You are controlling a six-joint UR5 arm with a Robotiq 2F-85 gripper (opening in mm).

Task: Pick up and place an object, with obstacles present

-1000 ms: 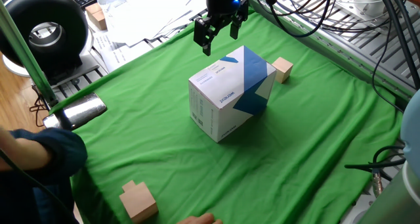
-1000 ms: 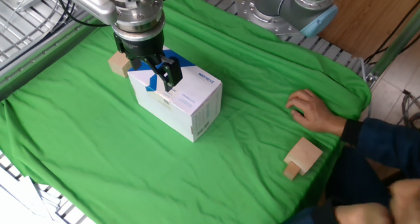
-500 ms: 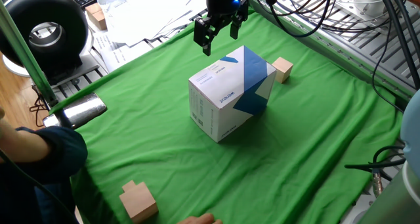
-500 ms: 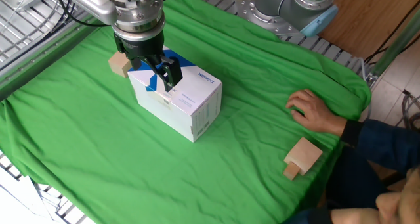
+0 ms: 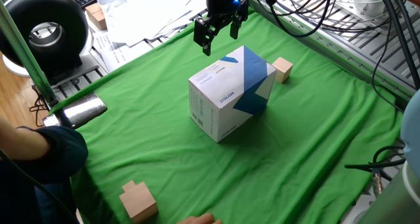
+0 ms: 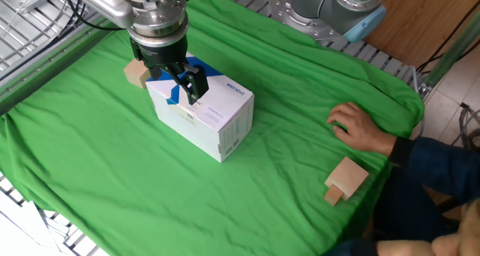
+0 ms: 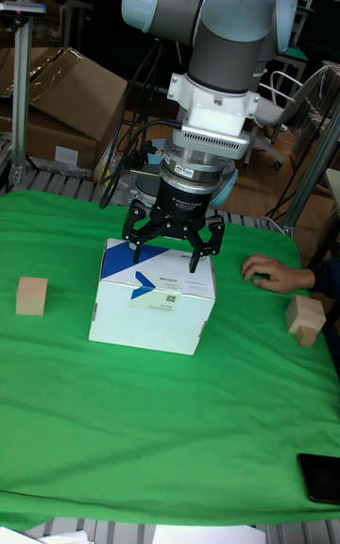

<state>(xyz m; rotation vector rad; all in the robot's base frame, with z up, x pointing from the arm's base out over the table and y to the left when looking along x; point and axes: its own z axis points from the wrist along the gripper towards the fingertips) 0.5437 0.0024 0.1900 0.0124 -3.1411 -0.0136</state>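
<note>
The end effector [image 5: 220, 37] hovers wide open and empty by the box [image 5: 231, 91]. The cube [image 5: 283, 69] rests below and beside it, untouched. You have both grasp and placement ahead.

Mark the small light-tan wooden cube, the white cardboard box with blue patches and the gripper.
small light-tan wooden cube [image 5: 283, 64]: one fixed view, top face
white cardboard box with blue patches [image 5: 230, 96]: one fixed view, printed side face
gripper [image 5: 220, 43]: one fixed view, midway between open fingertips
</note>
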